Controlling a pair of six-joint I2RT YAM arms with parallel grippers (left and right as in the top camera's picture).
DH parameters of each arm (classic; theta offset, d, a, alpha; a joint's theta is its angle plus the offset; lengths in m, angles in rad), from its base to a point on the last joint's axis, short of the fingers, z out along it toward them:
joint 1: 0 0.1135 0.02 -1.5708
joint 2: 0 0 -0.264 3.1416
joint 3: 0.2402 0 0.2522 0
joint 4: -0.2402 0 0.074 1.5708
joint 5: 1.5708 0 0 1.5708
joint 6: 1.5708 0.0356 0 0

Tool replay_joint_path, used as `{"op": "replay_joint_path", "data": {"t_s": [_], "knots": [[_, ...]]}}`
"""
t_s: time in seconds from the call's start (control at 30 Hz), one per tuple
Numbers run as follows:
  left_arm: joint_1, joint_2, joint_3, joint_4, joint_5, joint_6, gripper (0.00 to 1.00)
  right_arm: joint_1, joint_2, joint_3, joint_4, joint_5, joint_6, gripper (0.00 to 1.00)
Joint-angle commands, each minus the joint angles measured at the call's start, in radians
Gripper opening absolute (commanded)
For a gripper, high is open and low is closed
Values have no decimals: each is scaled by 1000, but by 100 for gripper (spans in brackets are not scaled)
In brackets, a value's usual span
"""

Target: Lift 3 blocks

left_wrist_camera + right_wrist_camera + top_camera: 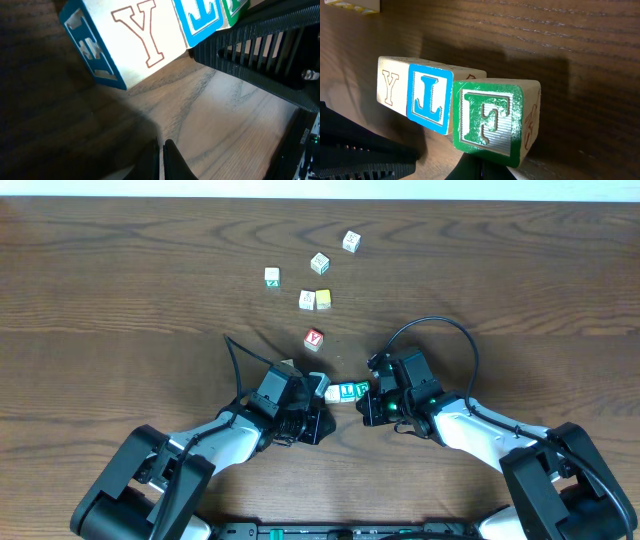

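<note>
Blocks: three wooden alphabet cubes are squeezed end to end in one row between the two arms, midway along the table and toward its near edge. They rest on the wood.
Row order: the cream block is at the left arm's end, the blue "T" block is in the middle, and the green "F" block is at the right arm's end.
Left gripper: its fingers are pressed together with nothing between them. It seems to push on the cream end from outside, though the exact contact cannot be made out.
Right gripper: its fingers are likewise closed and empty, and set against the green end.
Weak spot: the green cube sits twisted out of line with its neighbours, so it meets the blue one unevenly.
Risk: only inward pressure will hold the row once it is lifted. If either arm eases off, or one rises faster than the other, the row likely buckles at that skewed joint and the blue cube drops first.
Knock-on: falling cubes could tumble toward the red cube, which lies near the row on the far-edge side.
</note>
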Motion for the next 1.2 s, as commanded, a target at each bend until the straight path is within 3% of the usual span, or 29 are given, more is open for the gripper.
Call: {"op": "replay_joint_path", "data": {"t_s": [0.0, 0.73, 1.0, 1.17], "knots": [[-3, -2, -3, -3, -28, 13, 7, 7, 21, -13, 1, 16, -21, 1], [-3, -2, -3, -3, -32, 13, 7, 7, 21, -13, -5, -12, -21, 1], [-3, -2, -3, -4, -31, 13, 7, 5, 21, -13, -173, 258, 76, 1], [-3, -2, -3, -4, -31, 13, 7, 4, 21, -13, -170, 377, 141, 1]]}}
